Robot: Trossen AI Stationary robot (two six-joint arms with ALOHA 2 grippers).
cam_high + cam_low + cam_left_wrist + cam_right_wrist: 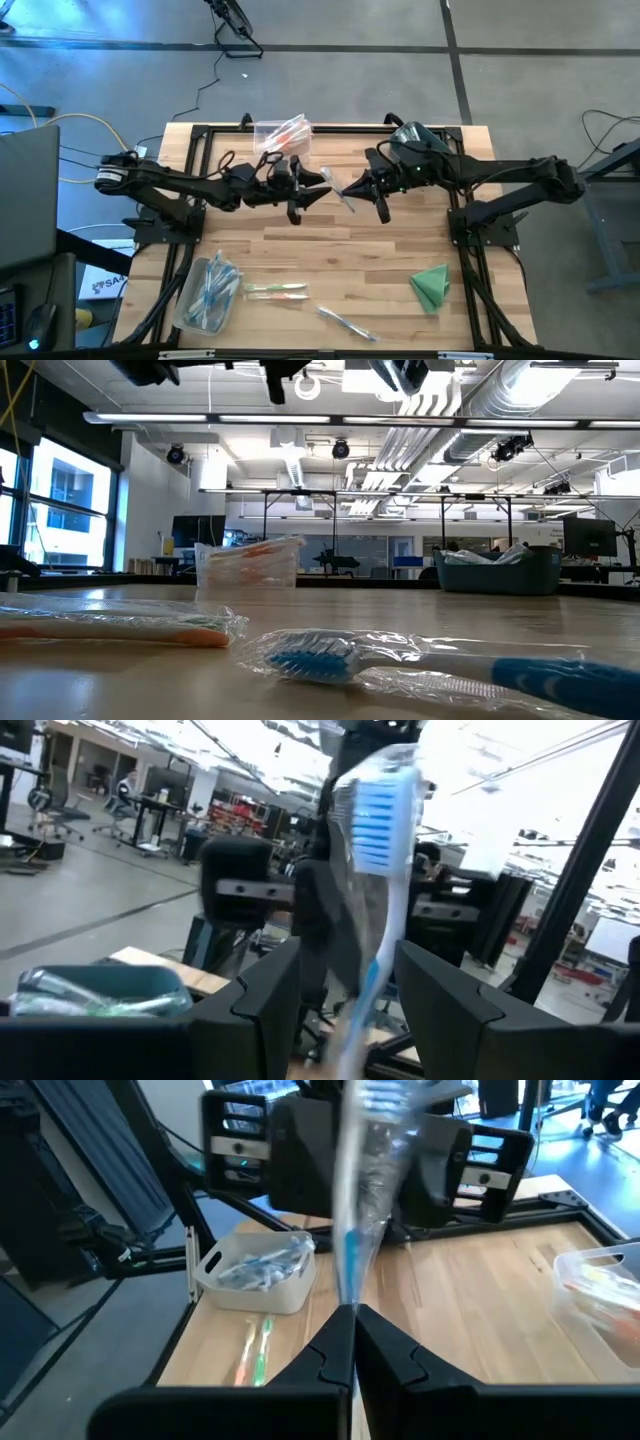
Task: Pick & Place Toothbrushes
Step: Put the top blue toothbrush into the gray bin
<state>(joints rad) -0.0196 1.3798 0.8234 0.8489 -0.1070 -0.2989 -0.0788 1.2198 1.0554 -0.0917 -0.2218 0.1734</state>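
While raised mid-air over wooden worktop [330, 250], thin plastic-wrapped blue toothbrush [357, 1230] is clamped by right hand [352, 1342], fingers together; left hand [345, 995] is held apart just short of its handle.

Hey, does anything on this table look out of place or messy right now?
Three wrapped toothbrushes lie loose on the table near the front bin, not in it. A green cloth sits front right.

Wrapped blue toothbrush [520, 675] cut off at low view's edge, both arms mostly out of frame
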